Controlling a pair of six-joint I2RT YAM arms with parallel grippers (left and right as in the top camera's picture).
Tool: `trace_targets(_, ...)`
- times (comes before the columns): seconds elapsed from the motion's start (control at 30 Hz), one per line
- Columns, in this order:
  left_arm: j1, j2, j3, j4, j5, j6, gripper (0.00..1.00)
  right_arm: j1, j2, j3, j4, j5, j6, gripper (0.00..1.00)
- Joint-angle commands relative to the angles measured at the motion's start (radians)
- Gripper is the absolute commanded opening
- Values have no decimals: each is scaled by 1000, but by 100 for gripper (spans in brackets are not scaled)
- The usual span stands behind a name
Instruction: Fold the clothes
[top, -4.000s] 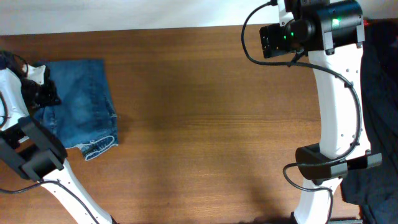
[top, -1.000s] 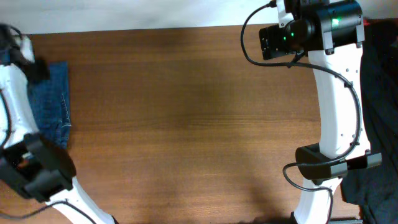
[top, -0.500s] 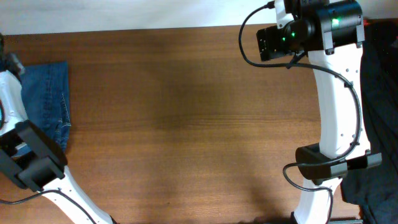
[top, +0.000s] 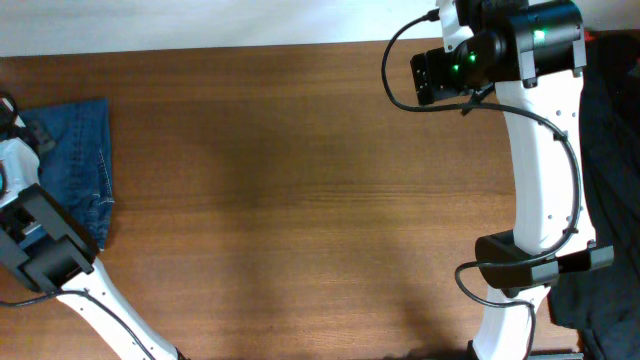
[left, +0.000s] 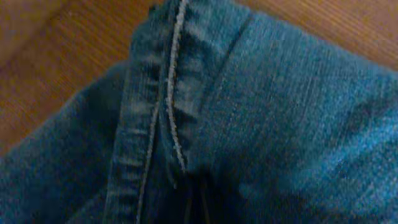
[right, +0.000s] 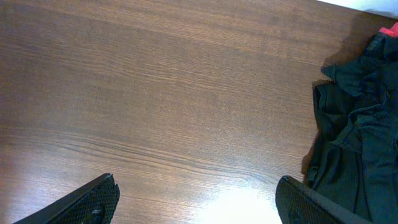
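Note:
The folded blue denim jeans (top: 75, 165) lie at the table's far left edge, partly cut off by the frame. My left gripper (top: 12, 125) is over their back left corner, at the edge of the overhead view. The left wrist view is filled with denim and a tan-stitched seam (left: 174, 93) very close up, and its closed fingertips show dark at the bottom centre. My right gripper (right: 196, 199) is wide open and empty, hovering above bare wood at the back right (top: 428, 75), far from the jeans.
A heap of dark clothing (top: 612, 170) lies along the right edge of the table, also seen in the right wrist view (right: 360, 124), with a bit of red at its back. The brown wooden table (top: 300, 200) spans the middle. The right arm's base (top: 525, 265) stands front right.
Over four seconds the jeans have shifted left, to the table's edge. The left wrist has since come down over their corner. The right gripper has drifted slightly left.

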Motion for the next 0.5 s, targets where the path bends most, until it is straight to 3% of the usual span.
trace_targets(0.0, -12, 103, -14, -154, 68, -11, 2, -3, 5, 3, -3, -8, -6, 86)
trace_targets(0.17, -24, 106, -14, -365, 93, -11, 1, -3, 5, 3, -3, -5, -17, 86)
trace_targets(0.47, -68, 106, -14, -564, 93, -56, 1, -3, 5, 3, -4, -5, -17, 86)
